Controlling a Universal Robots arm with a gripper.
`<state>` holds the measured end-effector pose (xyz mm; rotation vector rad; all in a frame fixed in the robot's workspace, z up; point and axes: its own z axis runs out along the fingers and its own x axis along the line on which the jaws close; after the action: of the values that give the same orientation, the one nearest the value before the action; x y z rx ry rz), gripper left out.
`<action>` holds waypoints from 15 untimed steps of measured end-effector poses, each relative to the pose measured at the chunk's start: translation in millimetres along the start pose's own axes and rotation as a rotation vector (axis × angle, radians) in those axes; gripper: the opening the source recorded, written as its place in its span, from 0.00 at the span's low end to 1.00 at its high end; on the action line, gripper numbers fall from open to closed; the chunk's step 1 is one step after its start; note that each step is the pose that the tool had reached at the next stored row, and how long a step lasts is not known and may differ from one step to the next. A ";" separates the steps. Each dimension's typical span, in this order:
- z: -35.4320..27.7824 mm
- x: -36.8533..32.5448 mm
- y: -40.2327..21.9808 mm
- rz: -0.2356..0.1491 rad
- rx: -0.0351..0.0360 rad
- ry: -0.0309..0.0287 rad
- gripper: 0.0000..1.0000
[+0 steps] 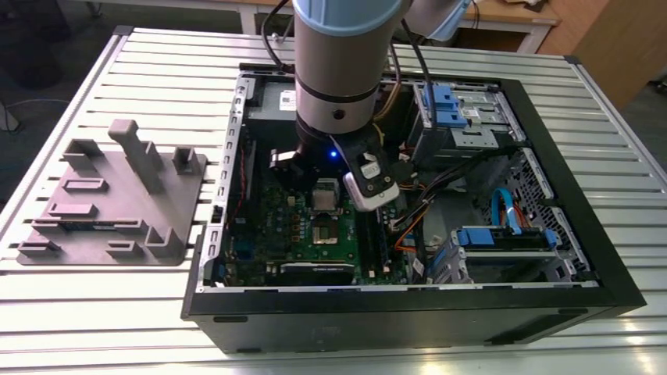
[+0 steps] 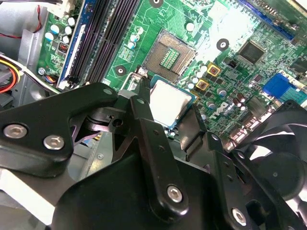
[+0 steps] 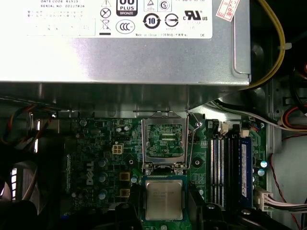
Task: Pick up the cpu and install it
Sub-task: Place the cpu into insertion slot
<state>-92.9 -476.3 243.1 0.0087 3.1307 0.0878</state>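
Gripper (image 2: pixel 168 115) is closed narrow on the cpu (image 2: pixel 168 99). Black fingers (image 2: pixel 144 120) pinch opp. edges, and the chip's metal top faces the wrist cams. It hangs over the green motherboard (image 2: pixel 211 28).

Just beyond the chip, the socket (image 2: pixel 169 55) lies open w/ contacts bare. The cpu is near it, not seated in it. Long black memory slots (image 3: pixel 225 167) run alongside the socket.

Farther back, the power supply (image 3: pixel 120 43) sits at the case wall.

In the exterior view, a grey tray (image 1: pixel 105 195) rests outside the case (image 1: pixel 417 308), on the exterior view's left.
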 end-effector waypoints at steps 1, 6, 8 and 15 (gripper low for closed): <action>0.0 0.0 0.0 0.000 0.0000 0.0000 0.47; 0.0 0.0 -0.1 0.000 0.0000 0.0000 0.47; 0.0 0.0 -0.4 0.000 0.0001 0.0001 0.47; 0.7 0.0 -6.3 0.000 -0.0002 0.0000 0.47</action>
<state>-93.0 -482.5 242.0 0.0087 3.1307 0.0880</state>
